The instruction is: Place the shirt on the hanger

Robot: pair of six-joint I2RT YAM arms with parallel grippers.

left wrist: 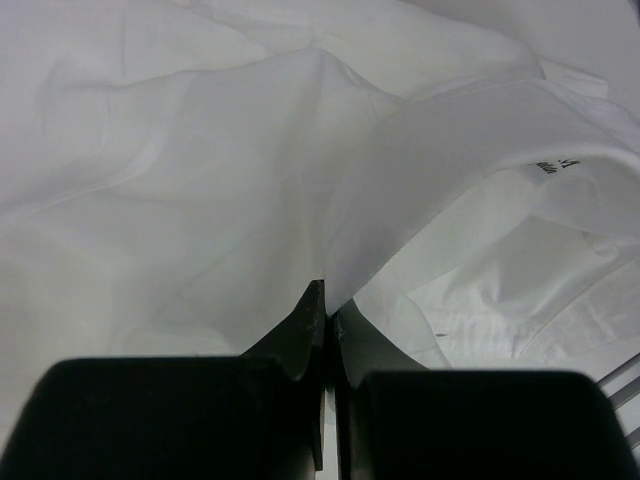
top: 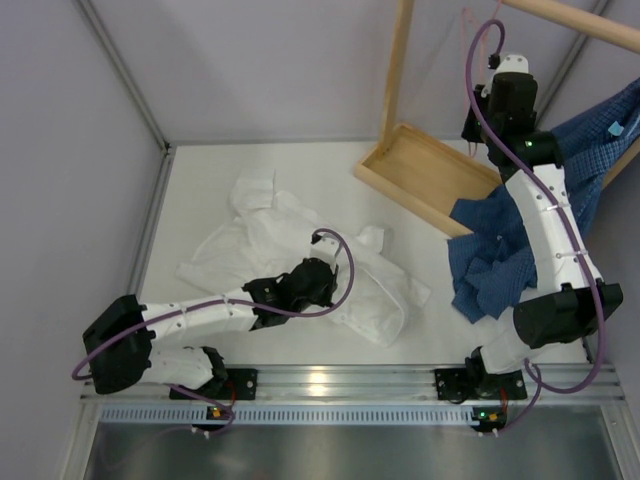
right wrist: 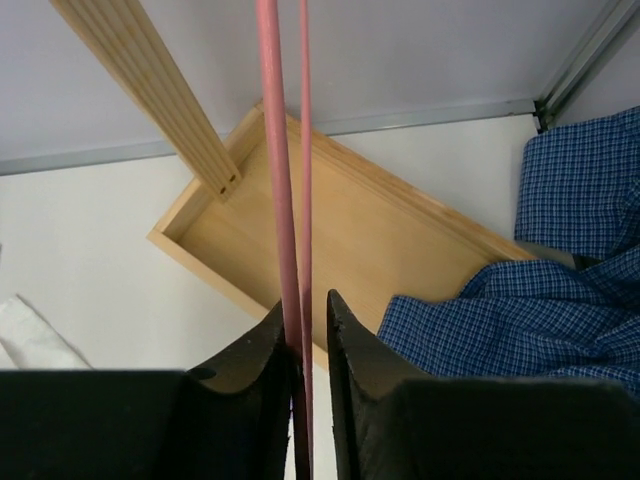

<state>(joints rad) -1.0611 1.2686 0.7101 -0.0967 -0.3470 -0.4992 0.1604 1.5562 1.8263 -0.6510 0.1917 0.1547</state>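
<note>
Two claws are splitting the work. The left claw (left wrist: 325, 300) is holding up the neck edge of the shirt (top: 265, 235), which is lying crumpled on the tabletop (top: 330, 180) in front of the left arm. Its jaws are closing almost completely, with only a thin fold of white cloth beside the collar (left wrist: 520, 130) pinched between the tips. That grip probably is serving to lift the neck opening.

The right claw (right wrist: 305, 320) is reaching high and far, holding the hanger (right wrist: 280, 180) up next to the wooden rack (top: 398, 70) and above its tray base (right wrist: 340, 230). Its jaws are standing only narrowly apart, clamping the pink wire that is running up between them. Keeping the hanger raised is likely leaving room for the shirt to come under it. The shirt and the hanger are sitting well apart, and the blue checked shirt (top: 490, 255) is draping beside the right arm.
</note>
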